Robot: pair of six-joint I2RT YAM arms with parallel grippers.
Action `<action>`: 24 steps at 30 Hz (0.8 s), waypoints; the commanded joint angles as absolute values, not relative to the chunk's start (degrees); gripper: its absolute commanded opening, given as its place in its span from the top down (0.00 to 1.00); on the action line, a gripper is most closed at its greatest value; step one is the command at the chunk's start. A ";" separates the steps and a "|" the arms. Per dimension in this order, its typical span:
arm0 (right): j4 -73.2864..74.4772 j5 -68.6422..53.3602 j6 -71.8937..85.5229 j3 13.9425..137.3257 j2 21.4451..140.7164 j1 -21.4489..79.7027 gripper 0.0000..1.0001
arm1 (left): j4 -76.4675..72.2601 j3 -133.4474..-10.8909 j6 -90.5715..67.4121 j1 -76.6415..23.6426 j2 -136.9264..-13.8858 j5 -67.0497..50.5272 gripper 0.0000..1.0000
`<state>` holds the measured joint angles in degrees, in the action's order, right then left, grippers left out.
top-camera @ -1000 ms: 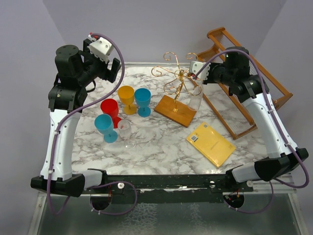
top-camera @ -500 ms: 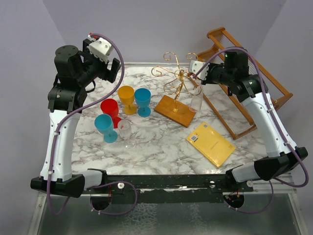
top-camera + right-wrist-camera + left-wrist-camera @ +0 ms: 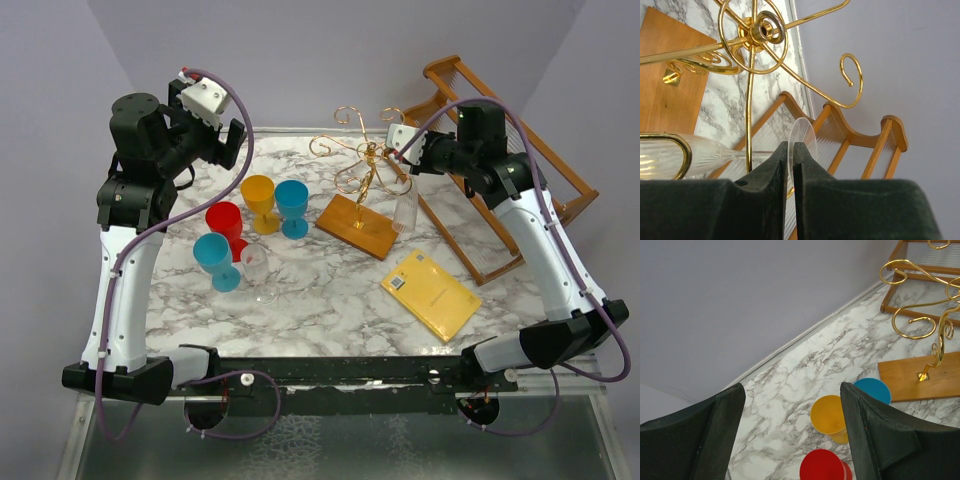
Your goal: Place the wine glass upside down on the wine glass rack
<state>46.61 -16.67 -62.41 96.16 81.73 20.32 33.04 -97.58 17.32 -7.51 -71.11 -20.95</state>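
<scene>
At the wine glass rack (image 3: 365,195), I see right gripper (image 3: 790,155) pinching the wine glass (image 3: 405,205) foot; left gripper (image 3: 790,435) wide, empty.

Overhead from behind the arms; wrist views close in — both sharing the wine glass rack (image 3: 362,190) (image 3: 920,335) (image 3: 757,37).

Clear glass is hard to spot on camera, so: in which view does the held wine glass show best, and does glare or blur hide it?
Top external: wine glass is faint against the marble. Right wrist: sharp, ribbed bowl and foot show by the right hand; no strong glare.
</scene>
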 commanded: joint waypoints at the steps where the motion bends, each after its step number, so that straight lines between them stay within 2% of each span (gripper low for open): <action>1: 47.09 -19.39 -60.24 95.08 81.57 20.79 0.90 | 32.04 -97.12 17.63 -7.30 -69.62 -21.13 0.20; 24: 46.23 -23.29 -54.76 94.22 81.41 20.82 0.77 | 32.21 -96.84 17.91 -7.24 -69.70 -21.09 0.20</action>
